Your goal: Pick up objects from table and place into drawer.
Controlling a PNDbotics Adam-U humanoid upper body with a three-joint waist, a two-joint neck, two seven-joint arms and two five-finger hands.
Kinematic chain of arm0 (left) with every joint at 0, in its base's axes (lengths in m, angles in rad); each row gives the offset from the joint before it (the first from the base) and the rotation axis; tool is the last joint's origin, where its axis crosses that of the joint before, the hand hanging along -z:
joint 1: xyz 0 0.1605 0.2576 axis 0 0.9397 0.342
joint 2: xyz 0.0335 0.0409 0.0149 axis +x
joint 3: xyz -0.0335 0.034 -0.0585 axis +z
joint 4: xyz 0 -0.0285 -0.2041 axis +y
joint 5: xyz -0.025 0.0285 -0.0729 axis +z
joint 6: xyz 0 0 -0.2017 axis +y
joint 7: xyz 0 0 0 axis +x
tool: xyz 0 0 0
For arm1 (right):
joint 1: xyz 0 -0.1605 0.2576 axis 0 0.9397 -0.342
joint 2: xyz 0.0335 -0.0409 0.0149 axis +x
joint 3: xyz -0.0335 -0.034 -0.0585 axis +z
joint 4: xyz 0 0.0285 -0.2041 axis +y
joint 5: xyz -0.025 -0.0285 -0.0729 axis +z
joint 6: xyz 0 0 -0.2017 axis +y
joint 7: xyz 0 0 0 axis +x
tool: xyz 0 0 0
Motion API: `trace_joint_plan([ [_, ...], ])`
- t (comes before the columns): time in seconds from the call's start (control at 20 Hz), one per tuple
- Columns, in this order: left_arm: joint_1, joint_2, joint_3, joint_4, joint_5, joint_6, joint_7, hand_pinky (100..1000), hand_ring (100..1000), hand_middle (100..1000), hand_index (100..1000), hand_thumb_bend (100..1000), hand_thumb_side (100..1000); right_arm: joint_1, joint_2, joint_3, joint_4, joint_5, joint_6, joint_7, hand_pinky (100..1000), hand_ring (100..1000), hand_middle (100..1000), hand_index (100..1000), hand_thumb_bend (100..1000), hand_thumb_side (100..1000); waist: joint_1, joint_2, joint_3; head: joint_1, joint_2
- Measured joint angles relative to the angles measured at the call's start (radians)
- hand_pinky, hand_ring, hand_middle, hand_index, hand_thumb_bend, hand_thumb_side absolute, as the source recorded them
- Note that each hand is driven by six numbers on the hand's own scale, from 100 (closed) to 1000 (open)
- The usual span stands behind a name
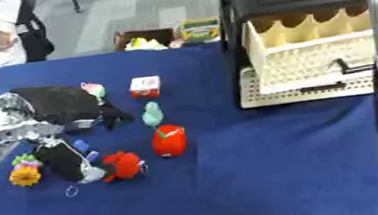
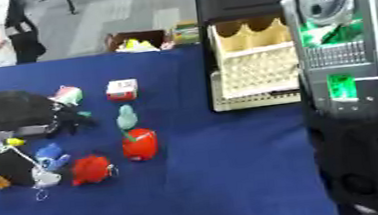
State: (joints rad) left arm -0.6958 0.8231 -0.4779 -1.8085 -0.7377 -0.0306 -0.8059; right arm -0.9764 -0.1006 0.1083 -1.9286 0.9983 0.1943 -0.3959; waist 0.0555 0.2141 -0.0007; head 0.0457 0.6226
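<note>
My left hand (image 1: 105,113), black with fingers spread open, hovers over the blue tablecloth (image 1: 261,172) holding nothing, just beside the pale green figure (image 1: 152,114). The red apple-shaped toy (image 1: 169,141) stands below that, the red fuzzy toy (image 1: 123,165) to its left. The cream perforated plastic drawer (image 1: 311,64) sits pulled out, well apart. My right arm (image 2: 354,92) fills the side; its hand I cannot see.

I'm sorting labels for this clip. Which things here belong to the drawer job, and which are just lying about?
Job:
red apple toy
red fuzzy toy
teal figure
small red-and-white box
yellow flower toy
cream drawer
left hand

Lying about:
cardboard box
crayon box
</note>
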Motion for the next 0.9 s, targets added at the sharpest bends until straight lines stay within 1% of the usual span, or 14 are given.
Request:
trace_joint_plan([
  [0.1,0.0,-0.009,0.0,0.026,-0.009,0.008,0.012,528,717,669,978,284,712,0.0,0.0,-0.003,-0.003,-0.004,0.001,0.001,638,648,659,821,100,1000,-0.002,0.003,-0.002,0.003,-0.001],
  [0.25,0.001,-0.022,-0.001,0.063,-0.018,0.017,0.023,528,717,668,964,287,743,-0.005,-0.001,-0.004,-0.006,-0.006,0.003,0.002,637,648,659,821,100,1000,-0.003,0.006,-0.006,0.006,-0.001],
  [0.4,0.001,-0.031,-0.003,0.095,-0.021,0.017,0.027,531,720,674,953,307,785,-0.009,-0.001,-0.004,-0.009,-0.006,0.004,0.003,636,648,660,822,100,1000,-0.005,0.009,-0.01,0.007,-0.003],
  [0.5,0.002,-0.035,-0.006,0.111,-0.022,0.014,0.027,538,724,678,940,324,797,-0.01,-0.001,-0.004,-0.011,-0.007,0.005,0.002,636,648,660,821,100,1000,-0.006,0.011,-0.012,0.009,-0.005],
  [0.7,0.005,-0.042,-0.006,0.13,-0.031,0.001,0.022,554,733,690,942,341,795,-0.01,-0.002,-0.004,-0.012,-0.009,0.008,-0.001,636,647,659,821,100,1000,-0.006,0.015,-0.013,0.011,-0.008],
  [0.85,0.011,-0.042,-0.009,0.134,-0.038,-0.013,0.017,561,742,703,955,340,753,-0.012,-0.002,-0.005,-0.014,-0.011,0.013,-0.005,636,646,658,821,100,995,-0.006,0.015,-0.014,0.013,-0.008],
  [0.9,0.012,-0.042,-0.01,0.134,-0.038,-0.018,0.015,568,752,718,961,352,728,-0.013,-0.003,-0.007,-0.014,-0.012,0.016,-0.008,644,652,664,824,100,1000,-0.006,0.015,-0.014,0.014,-0.008],
])
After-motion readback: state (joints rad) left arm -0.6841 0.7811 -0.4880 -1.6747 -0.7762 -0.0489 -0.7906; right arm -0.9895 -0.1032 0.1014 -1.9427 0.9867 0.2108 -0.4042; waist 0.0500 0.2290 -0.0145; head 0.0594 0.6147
